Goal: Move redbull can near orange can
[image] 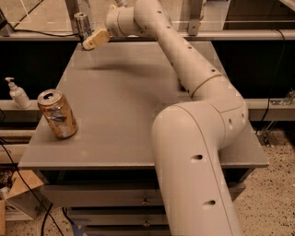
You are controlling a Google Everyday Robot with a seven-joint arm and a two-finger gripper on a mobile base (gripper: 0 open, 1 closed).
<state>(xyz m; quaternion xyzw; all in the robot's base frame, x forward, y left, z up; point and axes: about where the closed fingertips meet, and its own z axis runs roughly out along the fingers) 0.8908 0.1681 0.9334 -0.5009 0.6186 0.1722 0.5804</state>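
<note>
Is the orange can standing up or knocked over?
Standing up. The orange can has its top facing up, base on the table. The tool is by the redbull can.

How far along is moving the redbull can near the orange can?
Done: the gripper sits at the redbull can, on the far corner of the table. In hand: the grasp, though the gripper is still open and holds nothing yet. Left: the whole carry, since the orange can stands apart at the near edge.

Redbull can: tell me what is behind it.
A metal post rises behind the redbull can, at the table's far corner. The gripper, close in front, hides part of its base.
</note>
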